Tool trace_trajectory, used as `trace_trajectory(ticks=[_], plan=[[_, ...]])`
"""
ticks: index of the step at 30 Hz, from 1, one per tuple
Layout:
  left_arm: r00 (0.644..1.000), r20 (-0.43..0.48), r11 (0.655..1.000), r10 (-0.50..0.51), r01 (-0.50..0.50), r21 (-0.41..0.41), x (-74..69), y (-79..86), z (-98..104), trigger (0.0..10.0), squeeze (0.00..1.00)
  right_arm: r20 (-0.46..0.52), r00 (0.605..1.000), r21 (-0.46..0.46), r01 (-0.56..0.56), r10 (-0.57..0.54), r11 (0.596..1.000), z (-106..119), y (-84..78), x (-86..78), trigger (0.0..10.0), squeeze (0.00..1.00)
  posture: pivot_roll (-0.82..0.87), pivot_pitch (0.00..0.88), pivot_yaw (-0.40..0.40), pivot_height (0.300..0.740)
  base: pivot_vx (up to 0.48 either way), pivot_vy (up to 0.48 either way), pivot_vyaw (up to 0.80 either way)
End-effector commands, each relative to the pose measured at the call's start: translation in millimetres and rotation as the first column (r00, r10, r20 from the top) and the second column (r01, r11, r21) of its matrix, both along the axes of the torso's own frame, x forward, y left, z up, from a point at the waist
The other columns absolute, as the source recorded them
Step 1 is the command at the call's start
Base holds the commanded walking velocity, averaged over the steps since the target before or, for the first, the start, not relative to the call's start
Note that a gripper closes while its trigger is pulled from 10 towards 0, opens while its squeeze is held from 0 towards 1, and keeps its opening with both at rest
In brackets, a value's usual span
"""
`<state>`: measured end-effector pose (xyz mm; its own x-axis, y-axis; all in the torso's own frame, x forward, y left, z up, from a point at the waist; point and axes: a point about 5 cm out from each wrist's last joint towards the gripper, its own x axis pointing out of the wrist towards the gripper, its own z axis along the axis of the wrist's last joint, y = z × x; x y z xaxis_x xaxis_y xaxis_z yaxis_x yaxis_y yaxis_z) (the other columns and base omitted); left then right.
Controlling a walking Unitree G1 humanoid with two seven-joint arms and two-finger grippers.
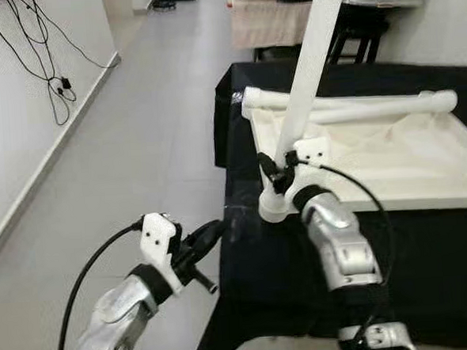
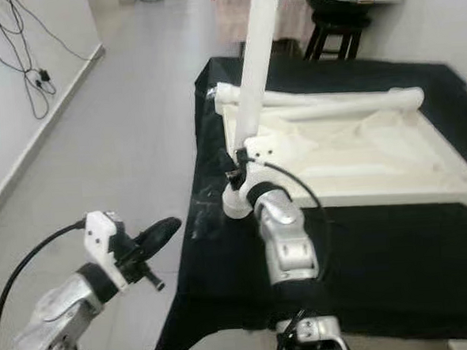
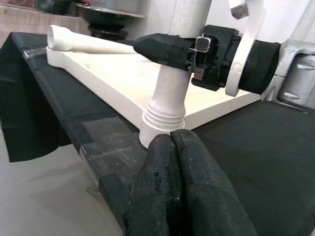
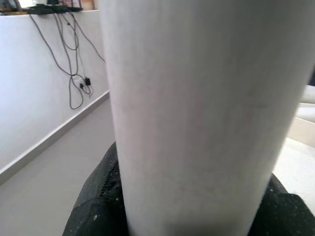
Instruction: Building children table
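Head views: the right end effector [image 1: 279,174] pinches an upright white plastic table leg [image 1: 307,75] at the corner of the upturned white plastic table top [image 1: 391,161] on the black-draped tabletop [image 1: 428,242]; two more white legs lie unfitted, so assembly looks barely begun. Left wrist view: left end effector [image 3: 172,147] pressed together, empty, near the leg's threaded base. Right wrist view: leg between its fingers.

Looks like a room in someone's home: grey tiled floor [image 1: 137,149], white wall with dangling cables [image 1: 40,64], dark stool [image 2: 332,38], cloth-covered table [image 1: 396,244].

Right gripper [image 1: 279,174] reaches forward, forearm raised, fingers clamped. Left gripper [image 1: 208,236] is held low, off to the left, fingers [image 3: 182,191] pressed together.
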<state>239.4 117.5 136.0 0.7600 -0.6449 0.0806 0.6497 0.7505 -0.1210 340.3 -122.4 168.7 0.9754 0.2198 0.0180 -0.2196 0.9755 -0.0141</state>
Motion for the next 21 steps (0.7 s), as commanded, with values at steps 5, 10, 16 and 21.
trace_trajectory(ticks=[5,10,16,21], plan=[[1.000,-0.010,1.000,0.013,-0.013,0.000,-0.5,1.6,-2.3,10.0,0.00,-0.100,0.994,-0.042,0.028,-0.032,0.999,-19.9,-3.7,-1.3,10.0,1.00,0.03,0.096,-0.048,0.740,0.000,0.000,0.00],[1.000,-0.013,1.000,0.003,-0.003,-0.001,-0.3,-0.4,-2.8,10.0,0.00,-0.048,0.989,0.009,-0.137,0.137,0.991,-1.9,-3.9,9.8,10.0,1.00,0.04,0.090,-0.049,0.740,0.000,0.000,0.00],[1.000,-0.011,1.000,0.006,-0.007,-0.003,-0.2,-1.4,-2.9,10.0,0.00,0.027,0.934,0.045,-0.357,0.356,0.933,24.1,-11.8,19.8,10.0,0.00,0.04,0.086,-0.054,0.740,0.000,0.000,0.00],[1.000,-0.011,1.000,0.010,-0.010,-0.005,-0.4,-3.0,-3.7,10.0,0.00,-0.121,0.811,-0.161,-0.585,0.573,0.795,17.6,-28.3,26.4,10.0,0.00,0.04,0.079,-0.056,0.740,0.000,0.000,0.00]])
